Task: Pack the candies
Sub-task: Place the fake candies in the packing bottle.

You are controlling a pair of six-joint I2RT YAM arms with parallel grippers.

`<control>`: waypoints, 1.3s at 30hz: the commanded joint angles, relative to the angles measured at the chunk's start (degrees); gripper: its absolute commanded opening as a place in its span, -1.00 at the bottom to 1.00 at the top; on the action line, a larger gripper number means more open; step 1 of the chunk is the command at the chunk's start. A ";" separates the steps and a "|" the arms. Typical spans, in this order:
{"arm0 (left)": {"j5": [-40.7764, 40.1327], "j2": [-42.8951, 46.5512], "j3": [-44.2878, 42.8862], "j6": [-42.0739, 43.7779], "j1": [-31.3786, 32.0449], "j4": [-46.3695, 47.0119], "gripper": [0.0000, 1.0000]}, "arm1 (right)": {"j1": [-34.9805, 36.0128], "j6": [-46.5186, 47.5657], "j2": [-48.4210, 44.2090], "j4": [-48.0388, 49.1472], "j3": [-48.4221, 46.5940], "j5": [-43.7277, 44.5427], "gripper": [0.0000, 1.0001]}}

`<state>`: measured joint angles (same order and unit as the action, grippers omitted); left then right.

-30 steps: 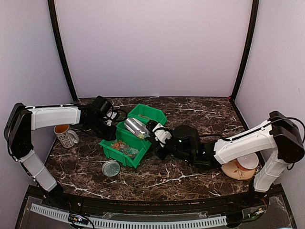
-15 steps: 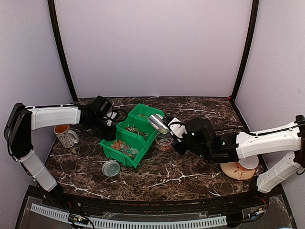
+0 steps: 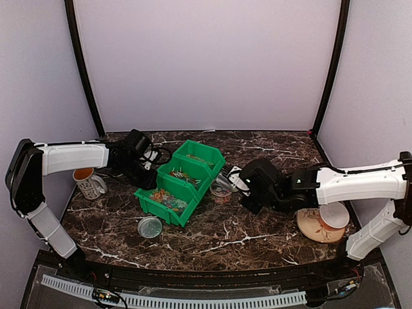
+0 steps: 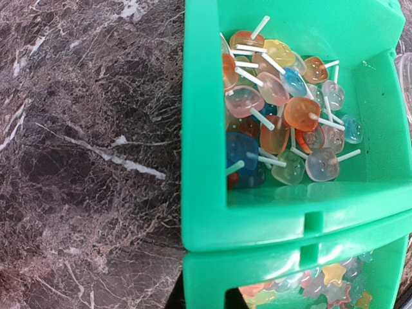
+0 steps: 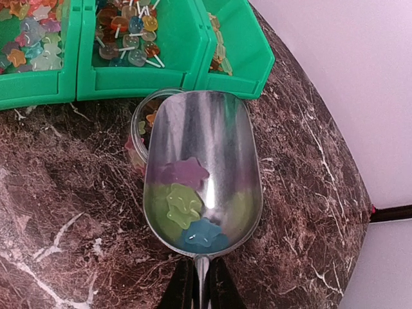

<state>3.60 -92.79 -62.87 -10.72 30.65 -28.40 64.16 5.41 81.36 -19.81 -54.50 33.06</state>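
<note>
Three joined green bins (image 3: 183,168) hold the candies: lollipops (image 4: 283,109) in the middle one, star-shaped sweets (image 4: 322,290) in the near one. My left gripper (image 3: 147,177) (image 4: 203,299) is shut on the bin wall at the left side. My right gripper (image 3: 241,187) (image 5: 202,273) is shut on the handle of a metal scoop (image 5: 212,141). Three star candies, purple (image 5: 190,172), yellow-green (image 5: 183,205) and blue (image 5: 203,233), lie in the scoop. The scoop's front lip hangs over a small clear cup (image 5: 140,129) (image 3: 221,193) with some candies in it, just right of the bins.
A mug (image 3: 87,183) stands at the far left. A clear round lid (image 3: 150,226) lies in front of the bins. A tan plate (image 3: 312,226) with a white cup (image 3: 335,215) on it sits at the right, by the right arm.
The right arm has carried the scoop from over the bins to the right and lowered it to the clear cup. The left arm has not moved.
</note>
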 commanded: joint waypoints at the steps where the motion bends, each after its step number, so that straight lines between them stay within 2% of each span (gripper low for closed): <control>1: 1.12 3.32 -3.49 -0.69 0.14 5.63 -1.00 | -0.62 -1.04 2.05 -6.82 -4.31 0.16 -1.00; 23: 1.19 3.52 -3.54 -0.70 0.18 5.65 -1.00 | -1.10 2.18 11.68 -27.58 -19.94 0.48 -1.00; 39: 1.36 3.62 -3.66 -0.66 0.18 5.56 -1.00 | -1.06 3.58 16.28 -34.14 -27.60 4.33 -1.00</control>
<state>3.60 -92.79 -62.87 -10.72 30.65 -28.38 63.61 8.49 97.32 -52.14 -79.07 35.00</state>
